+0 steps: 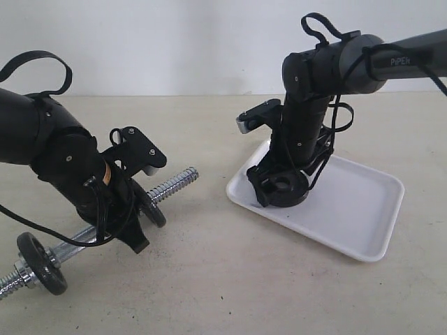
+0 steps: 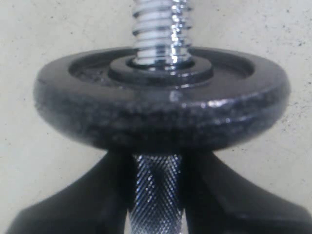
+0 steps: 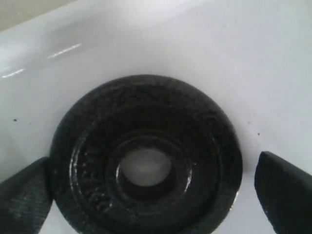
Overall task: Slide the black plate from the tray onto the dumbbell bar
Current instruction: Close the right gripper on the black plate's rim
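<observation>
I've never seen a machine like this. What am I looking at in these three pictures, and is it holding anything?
These are two robot arms, each ending in a claw. One picture is taken from off the arms; the other two come from cameras on each wrist. The left claw is clamped on the dumbbell bar, which already carries black discs. The right claw stands open around the black plate, which lies flat in the white tray on the table.
</observation>
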`<state>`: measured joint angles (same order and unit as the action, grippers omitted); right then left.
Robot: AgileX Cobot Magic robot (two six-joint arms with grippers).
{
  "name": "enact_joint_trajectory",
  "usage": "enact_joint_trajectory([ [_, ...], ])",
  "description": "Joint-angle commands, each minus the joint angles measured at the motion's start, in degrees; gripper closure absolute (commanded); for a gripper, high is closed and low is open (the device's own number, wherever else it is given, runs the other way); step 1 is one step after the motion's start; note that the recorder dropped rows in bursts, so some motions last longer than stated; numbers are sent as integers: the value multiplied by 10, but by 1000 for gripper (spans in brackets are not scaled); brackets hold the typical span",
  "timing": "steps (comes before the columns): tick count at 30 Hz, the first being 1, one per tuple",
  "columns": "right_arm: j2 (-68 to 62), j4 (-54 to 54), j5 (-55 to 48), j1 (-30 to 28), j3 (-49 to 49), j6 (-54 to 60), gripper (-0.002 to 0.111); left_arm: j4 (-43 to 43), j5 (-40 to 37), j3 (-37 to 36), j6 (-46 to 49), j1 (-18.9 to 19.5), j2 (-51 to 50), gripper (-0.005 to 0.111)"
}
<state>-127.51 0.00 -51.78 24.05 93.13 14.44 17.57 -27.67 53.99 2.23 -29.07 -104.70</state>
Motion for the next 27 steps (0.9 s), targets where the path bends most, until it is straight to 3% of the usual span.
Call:
enact_joint_trajectory([
  [1, 0, 4, 9, -1, 0, 5, 3, -7, 2, 0, -5, -3, 13, 102],
  [18, 0, 10, 9, 0, 0, 5, 6, -7, 6, 0, -5, -3, 13, 102],
  [20, 0, 10, 8, 0, 0, 5, 15, -7, 6, 0, -5, -3, 13, 102],
  [27, 0, 12, 9, 0, 0, -5, 74, -7, 6, 0, -5, -3, 13, 102],
])
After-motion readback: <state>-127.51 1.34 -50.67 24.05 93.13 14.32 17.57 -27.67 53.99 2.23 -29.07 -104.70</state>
